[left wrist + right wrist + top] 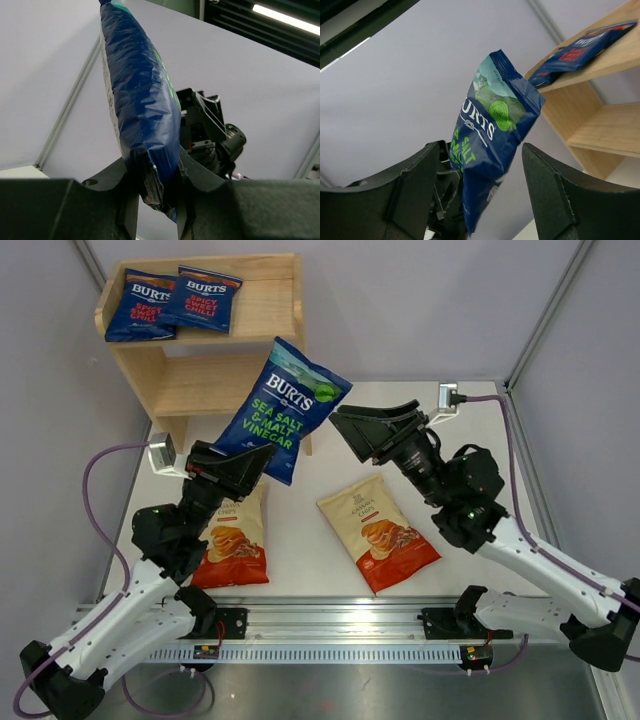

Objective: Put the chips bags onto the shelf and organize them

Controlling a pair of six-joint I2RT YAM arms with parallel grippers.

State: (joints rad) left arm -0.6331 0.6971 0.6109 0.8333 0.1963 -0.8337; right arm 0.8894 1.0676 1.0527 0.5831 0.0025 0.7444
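Left wrist view shows left tool (157,180) clamped on bottom seam of green-topped bag (142,110), right tool (482,146) apart around it mid-frame, top view: two blue bags (145,305) (205,298) on shelf (270,315) upper left, two cream bags (378,530) (235,540) on desk (300,550)

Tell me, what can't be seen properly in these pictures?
- Top view: the left arm covers the top of the left cream bag.
- Top view: the held blue bag hides part of the lower tier of the shelf.
- Left wrist view: that bag shows edge-on, so its print is unreadable.
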